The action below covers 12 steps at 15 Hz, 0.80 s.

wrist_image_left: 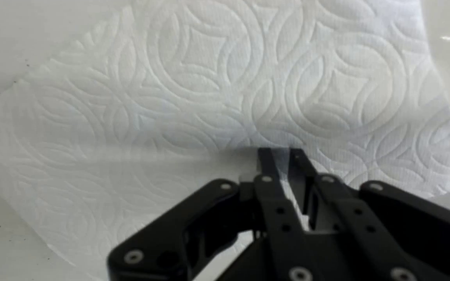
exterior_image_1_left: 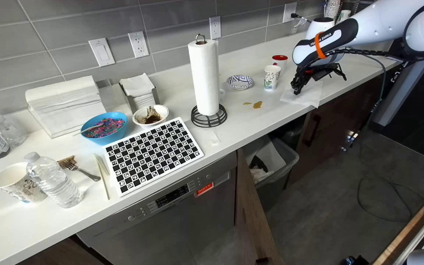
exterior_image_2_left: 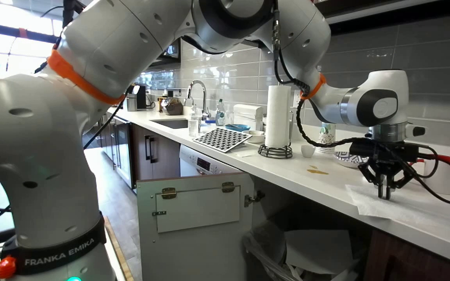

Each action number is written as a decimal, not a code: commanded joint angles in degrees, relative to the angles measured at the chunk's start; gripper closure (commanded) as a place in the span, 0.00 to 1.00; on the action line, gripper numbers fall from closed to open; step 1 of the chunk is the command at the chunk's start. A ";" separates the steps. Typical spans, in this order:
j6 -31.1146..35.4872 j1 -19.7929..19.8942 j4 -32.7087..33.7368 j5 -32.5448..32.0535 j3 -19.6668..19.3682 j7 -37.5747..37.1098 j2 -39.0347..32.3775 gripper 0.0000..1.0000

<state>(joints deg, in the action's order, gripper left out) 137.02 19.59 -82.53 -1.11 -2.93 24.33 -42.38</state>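
White embossed paper towel sheet [wrist_image_left: 209, 78], one: spread on the desk [exterior_image_1_left: 256, 118], towards its right, reaching the near edge. Fingers [wrist_image_left: 266, 162], black, one pair: pointing down over the sheet, narrow, a slim gap between the tips; from where I stand I cannot tell whether a fold of paper is pinched there. Handling note, my judgement: paper this thin and flat asks for tips low against the desk, a small ridge gathered between them, a firm close, then a slow, straight lift to avoid tearing. Left of it: amber-brown stain [exterior_image_1_left: 257, 105], two patches. Beyond, on the far side: patterned bowl [exterior_image_1_left: 239, 82], printed paper cup [exterior_image_1_left: 271, 79], red-lined mug [exterior_image_1_left: 280, 60]. Farther left: paper towel roll [exterior_image_1_left: 205, 79], upright.
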 commanded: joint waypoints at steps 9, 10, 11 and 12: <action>1.98 2.68 3.28 3.37 0.13 -2.31 -1.60 0.00; 1.92 3.00 3.84 4.10 0.43 -2.36 -2.14 0.00; 1.94 3.13 4.29 4.54 0.60 -2.34 -2.64 0.00; 2.02 3.15 4.52 4.76 0.69 -2.30 -3.00 0.00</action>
<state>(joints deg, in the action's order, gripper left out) 138.12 22.05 -80.65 2.05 -3.10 22.49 -42.81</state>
